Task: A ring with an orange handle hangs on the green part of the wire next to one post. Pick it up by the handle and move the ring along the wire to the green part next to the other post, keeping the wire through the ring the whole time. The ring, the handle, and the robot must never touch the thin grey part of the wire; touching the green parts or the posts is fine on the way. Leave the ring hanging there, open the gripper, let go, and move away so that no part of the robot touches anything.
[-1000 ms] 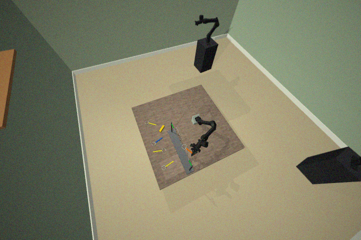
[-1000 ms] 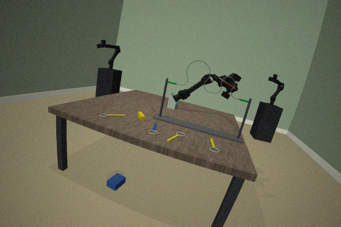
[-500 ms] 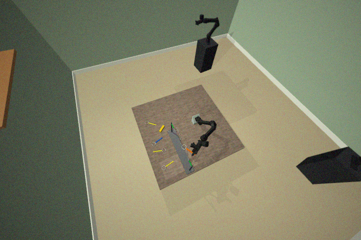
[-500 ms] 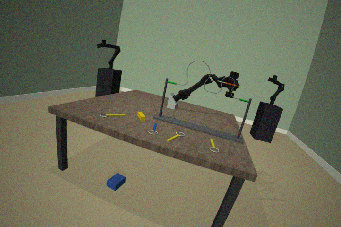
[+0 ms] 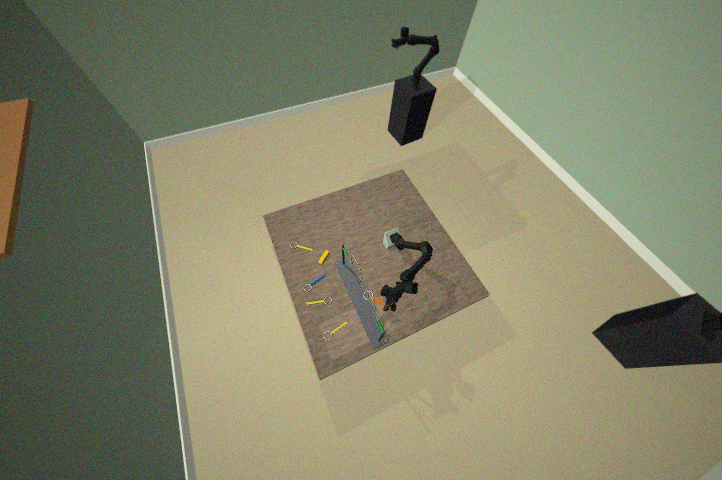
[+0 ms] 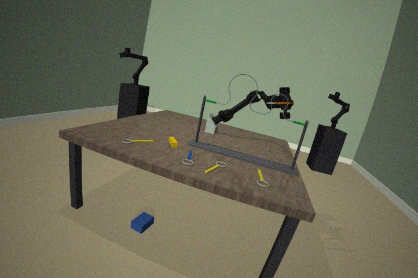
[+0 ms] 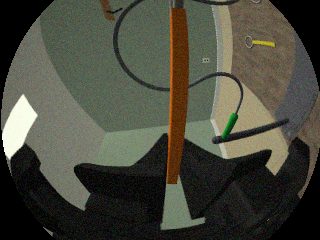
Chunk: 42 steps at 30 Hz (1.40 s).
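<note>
Gripping the slim orange handle [image 5: 378,301] [image 6: 284,102] [image 7: 179,90], the black gripper [image 5: 389,306] [image 6: 289,102] [image 7: 170,136] has its fingers closed on it. The long axis looks level in the exterior view, the pale ring [image 5: 363,295] [image 6: 271,103] at its left end, by the thin grey looping wire [image 6: 243,74] [image 7: 116,40], between the posts and above the grey base [image 5: 362,303] [image 6: 242,156]. Ringed tools lie on the brown wood-grain table [image 5: 430,226] [image 6: 143,125]; green walls [image 5: 600,113] [image 6: 265,42] enclose the tan floor [image 5: 248,367] [image 6: 101,239].

On my surface [image 5: 430,226] [image 6: 117,131], the wire stand's base [image 5: 362,305] [image 6: 242,156] lies between my mount [image 5: 388,240] [image 6: 211,127] and four loose rings with handles.
</note>
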Each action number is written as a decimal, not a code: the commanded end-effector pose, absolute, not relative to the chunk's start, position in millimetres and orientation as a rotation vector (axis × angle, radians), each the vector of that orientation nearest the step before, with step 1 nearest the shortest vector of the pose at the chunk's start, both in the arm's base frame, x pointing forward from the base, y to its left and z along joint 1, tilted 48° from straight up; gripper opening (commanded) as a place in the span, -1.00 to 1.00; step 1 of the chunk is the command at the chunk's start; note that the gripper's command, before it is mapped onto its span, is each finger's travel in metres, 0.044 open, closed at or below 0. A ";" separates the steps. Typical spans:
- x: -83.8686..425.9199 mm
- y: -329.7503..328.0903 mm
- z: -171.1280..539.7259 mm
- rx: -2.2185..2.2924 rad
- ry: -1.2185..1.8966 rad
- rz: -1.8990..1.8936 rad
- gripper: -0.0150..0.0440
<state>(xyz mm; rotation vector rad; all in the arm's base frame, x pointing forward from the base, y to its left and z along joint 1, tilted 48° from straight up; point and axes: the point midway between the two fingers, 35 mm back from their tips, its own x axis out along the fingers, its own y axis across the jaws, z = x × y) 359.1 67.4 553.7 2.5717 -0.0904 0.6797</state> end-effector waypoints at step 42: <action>370.8 146.7 482.8 1.990 0.102 0.512 -1.00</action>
